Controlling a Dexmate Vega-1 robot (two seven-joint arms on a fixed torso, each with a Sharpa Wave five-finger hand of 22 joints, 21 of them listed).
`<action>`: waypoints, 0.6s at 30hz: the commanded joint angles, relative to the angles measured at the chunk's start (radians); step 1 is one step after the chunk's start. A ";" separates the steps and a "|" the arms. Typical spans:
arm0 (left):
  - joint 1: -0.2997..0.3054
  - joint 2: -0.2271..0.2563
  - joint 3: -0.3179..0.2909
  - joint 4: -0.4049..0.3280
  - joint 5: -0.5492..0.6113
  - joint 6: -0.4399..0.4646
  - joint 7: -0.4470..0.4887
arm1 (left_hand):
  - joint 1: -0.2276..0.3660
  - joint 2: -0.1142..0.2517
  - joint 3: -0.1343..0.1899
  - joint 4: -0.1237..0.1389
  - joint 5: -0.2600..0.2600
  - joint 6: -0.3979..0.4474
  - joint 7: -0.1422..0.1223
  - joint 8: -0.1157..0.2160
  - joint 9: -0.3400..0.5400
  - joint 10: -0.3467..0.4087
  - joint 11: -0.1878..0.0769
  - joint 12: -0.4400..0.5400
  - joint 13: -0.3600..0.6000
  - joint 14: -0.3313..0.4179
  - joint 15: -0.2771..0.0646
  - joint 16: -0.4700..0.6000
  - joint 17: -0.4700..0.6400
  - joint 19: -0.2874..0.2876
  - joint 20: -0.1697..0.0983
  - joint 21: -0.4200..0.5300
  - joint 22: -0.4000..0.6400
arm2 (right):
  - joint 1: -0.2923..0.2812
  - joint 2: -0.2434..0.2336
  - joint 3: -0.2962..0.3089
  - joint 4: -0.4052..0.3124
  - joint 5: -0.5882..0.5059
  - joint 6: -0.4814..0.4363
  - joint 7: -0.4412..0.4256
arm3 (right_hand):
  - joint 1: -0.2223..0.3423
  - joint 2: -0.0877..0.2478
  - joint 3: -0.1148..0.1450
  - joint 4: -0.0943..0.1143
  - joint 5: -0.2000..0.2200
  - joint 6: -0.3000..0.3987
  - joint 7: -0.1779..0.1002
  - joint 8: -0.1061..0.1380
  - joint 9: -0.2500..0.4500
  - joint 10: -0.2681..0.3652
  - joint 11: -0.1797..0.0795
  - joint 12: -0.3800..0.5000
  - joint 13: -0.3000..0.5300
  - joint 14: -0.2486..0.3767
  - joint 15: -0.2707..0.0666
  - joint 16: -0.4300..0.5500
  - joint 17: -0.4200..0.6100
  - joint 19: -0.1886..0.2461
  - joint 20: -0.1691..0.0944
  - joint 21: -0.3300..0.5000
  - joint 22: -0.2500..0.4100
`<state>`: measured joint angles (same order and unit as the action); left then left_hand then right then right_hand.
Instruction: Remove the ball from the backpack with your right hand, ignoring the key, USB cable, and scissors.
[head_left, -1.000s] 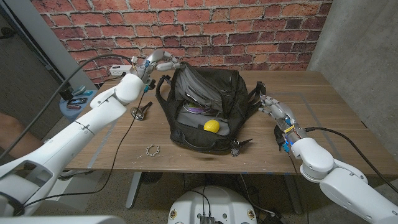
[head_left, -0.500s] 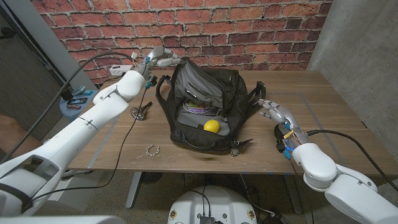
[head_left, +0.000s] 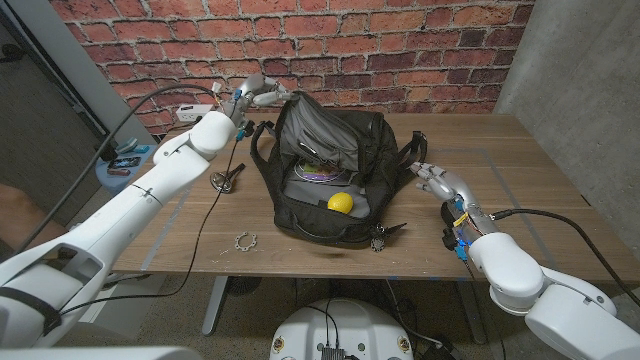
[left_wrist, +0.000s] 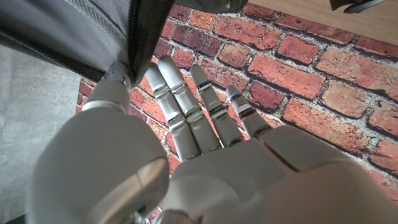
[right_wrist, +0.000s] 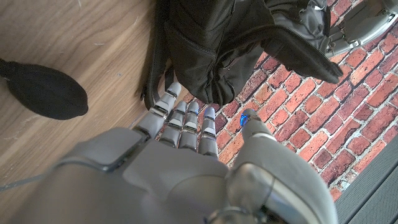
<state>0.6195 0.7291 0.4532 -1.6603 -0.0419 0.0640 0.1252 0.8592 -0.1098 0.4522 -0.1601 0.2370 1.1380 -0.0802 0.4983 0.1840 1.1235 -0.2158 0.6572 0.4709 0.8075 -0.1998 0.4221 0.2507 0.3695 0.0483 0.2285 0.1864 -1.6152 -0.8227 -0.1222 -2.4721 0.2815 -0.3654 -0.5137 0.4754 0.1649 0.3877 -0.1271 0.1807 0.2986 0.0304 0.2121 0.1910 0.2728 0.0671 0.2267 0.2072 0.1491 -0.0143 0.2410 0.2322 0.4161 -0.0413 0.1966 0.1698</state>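
Inside backpack (head_left: 330, 175) — yellow ball (head_left: 340, 202)

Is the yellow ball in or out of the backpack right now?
In. The yellow ball sits inside the open front compartment of the backpack; the right hand is beside the bag, holding nothing.

Glossy white arms (head_left: 130, 215), silver-grey hands (head_left: 437, 178), seemingly black cables.

A wooden table (head_left: 520, 160) with a plain brown top stands against the brick wall. On it lies an open black fabric backpack (head_left: 330, 165) near the middle, with a small metal ring-shaped chain piece (head_left: 245, 240) near the front edge to its left. A grey metal tool (head_left: 226, 179) lies just left of the backpack, a thin black cable (head_left: 205, 215) trails across the left part, and a dark bunch of keys (head_left: 382, 234) sits at the bag's front right corner.
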 joint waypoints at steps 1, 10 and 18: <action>-0.017 -0.020 0.006 0.029 -0.051 0.009 -0.005 | 0.133 0.138 -0.001 -0.002 0.005 0.003 0.006 -0.005 0.004 0.004 0.004 -0.006 0.006 -0.002 0.001 0.006 0.003 0.000 0.003 -0.003 0.002 | -0.017 -0.006 -0.017 -0.099 -0.032 -0.106 -0.012 | 0.014 -0.002 0.002 -0.008 0.008 0.016 0.000 0.007 0.003 0.014 0.000 0.003 0.002 0.014 0.002 0.007 0.001 0.013 -0.002 0.007 0.002; -0.026 -0.032 0.012 0.038 -0.071 0.016 -0.001 | 0.135 0.137 -0.001 -0.003 0.007 0.004 0.008 -0.008 0.005 0.005 0.004 -0.006 0.011 -0.001 0.001 0.006 0.003 0.000 0.005 -0.003 0.002 | -0.020 -0.014 -0.023 -0.145 -0.051 -0.148 -0.011 | 0.021 -0.005 0.003 -0.013 0.008 0.024 0.003 0.008 0.003 0.024 0.001 0.005 0.003 0.023 0.000 0.009 -0.001 0.020 0.000 0.008 0.002; -0.033 -0.042 0.014 0.039 -0.104 0.033 -0.010 | 0.137 0.139 -0.001 -0.004 0.010 0.004 0.008 -0.011 0.005 0.004 0.004 -0.008 0.016 -0.002 0.003 0.007 0.005 -0.001 0.009 -0.003 0.002 | 0.003 -0.045 -0.058 -0.198 -0.093 -0.201 -0.006 | 0.034 -0.008 0.005 -0.022 0.009 0.053 -0.001 0.015 0.003 0.050 -0.007 0.013 0.004 0.037 -0.001 0.011 -0.005 0.032 0.001 0.010 0.002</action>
<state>0.5961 0.7006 0.4630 -1.6282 -0.1074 0.0805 0.1216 0.8592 -0.1098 0.4522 -0.1602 0.2408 1.1398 -0.0786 0.4876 0.1839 1.1235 -0.2157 0.6493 0.4837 0.8075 -0.1998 0.4221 0.2531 0.3696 0.0483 0.2285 0.1864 -1.6307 -0.8371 -0.1454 -2.6021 0.2323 -0.5003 -0.5245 0.4929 0.1561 0.3904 -0.1387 0.1855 0.3346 0.0304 0.2187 0.1910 0.3072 0.0654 0.2306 0.2071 0.1728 -0.0130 0.2441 0.2275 0.4339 -0.0444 0.1966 0.1698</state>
